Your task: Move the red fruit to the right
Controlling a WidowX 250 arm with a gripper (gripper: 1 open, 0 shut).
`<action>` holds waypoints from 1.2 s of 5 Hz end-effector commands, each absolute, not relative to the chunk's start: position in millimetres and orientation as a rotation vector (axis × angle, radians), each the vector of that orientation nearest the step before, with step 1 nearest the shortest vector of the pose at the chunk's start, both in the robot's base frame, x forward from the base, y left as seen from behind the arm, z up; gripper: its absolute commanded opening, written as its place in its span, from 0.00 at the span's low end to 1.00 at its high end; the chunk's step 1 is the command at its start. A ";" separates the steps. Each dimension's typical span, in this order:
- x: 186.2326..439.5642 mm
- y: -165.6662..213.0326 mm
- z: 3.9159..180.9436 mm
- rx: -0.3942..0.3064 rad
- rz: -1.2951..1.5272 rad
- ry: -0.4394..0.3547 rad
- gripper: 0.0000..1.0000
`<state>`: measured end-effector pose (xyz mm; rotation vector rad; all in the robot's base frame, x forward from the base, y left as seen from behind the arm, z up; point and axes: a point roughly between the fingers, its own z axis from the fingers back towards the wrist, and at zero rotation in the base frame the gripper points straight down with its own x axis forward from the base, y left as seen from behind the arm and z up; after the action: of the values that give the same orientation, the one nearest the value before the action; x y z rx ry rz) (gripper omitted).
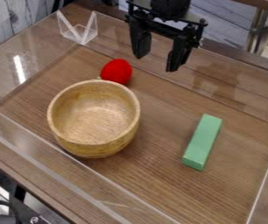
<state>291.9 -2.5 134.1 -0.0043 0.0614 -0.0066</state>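
The red fruit [116, 70] lies on the wooden table top, just behind the wooden bowl [95, 115] and touching or nearly touching its far rim. Its leafy end just shows at its lower left. My gripper [158, 51] hangs pointing down, up and to the right of the fruit, clear of it. Its two dark fingers stand wide apart with nothing between them.
A green rectangular block [202, 141] lies on the table to the right of the bowl. Clear plastic walls [19, 61] ring the work area, with a folded clear piece [78, 31] at the back left.
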 end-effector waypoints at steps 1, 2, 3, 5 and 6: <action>290.8 5.2 126.3 0.000 -0.018 0.068 1.00; 289.1 24.8 116.1 0.010 -0.042 0.051 1.00; 287.4 45.3 111.0 0.013 -0.066 0.006 1.00; 292.0 64.8 102.0 0.015 -0.128 -0.078 1.00; 296.6 70.7 95.8 0.014 -0.132 -0.094 1.00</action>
<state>294.1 68.4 86.1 0.0038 -0.0616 -0.1285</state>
